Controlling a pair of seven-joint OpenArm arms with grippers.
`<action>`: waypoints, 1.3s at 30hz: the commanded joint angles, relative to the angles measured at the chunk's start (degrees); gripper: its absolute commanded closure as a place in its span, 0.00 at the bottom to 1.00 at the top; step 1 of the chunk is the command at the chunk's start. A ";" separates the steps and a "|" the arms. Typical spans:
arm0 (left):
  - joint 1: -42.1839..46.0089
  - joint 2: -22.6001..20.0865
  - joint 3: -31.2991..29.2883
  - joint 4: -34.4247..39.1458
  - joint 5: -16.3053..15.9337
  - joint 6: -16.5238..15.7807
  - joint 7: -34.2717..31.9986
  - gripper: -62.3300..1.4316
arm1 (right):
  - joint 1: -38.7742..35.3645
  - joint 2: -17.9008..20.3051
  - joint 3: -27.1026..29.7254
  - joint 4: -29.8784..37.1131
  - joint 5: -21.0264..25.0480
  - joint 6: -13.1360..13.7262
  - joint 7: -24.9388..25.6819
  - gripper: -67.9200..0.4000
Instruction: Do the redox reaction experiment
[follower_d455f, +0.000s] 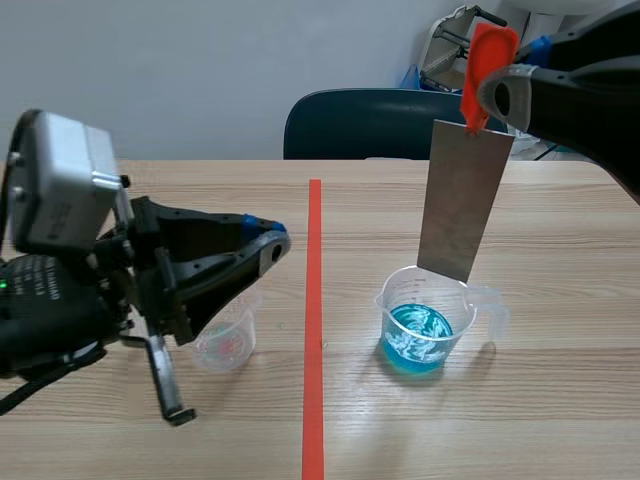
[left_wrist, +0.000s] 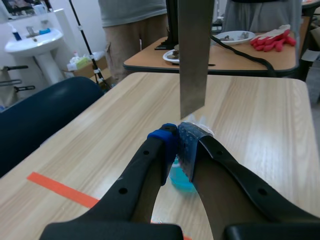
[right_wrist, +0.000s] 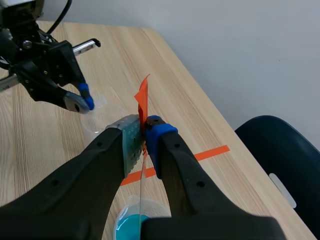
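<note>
Plate (follower_d455f: 465, 200) btm edge at beaker (follower_d455f: 430, 325) rim

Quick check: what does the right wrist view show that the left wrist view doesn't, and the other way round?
Only right wrist: the right gripper shut on the orange tab. Only left wrist: the metal plate showing its flat face and lower edge, a person standing behind, red gloves on a far table. Both: the left gripper, shut, the beaker of blue liquid, the blue chair, the orange tape line.
</note>
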 joint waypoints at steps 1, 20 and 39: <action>-1.16 1.38 0.83 -1.31 -0.76 0.96 0.15 0.95 | 0.96 -0.04 0.02 0.68 0.70 -0.20 1.44 0.98; -13.46 11.98 12.85 -16.90 -0.79 6.49 2.78 0.95 | 0.96 -0.04 0.02 0.70 0.70 -0.20 1.42 0.98; -15.96 14.95 13.33 -17.22 -4.00 7.74 5.77 0.95 | 0.96 -0.04 0.02 0.70 0.70 -0.20 1.44 0.98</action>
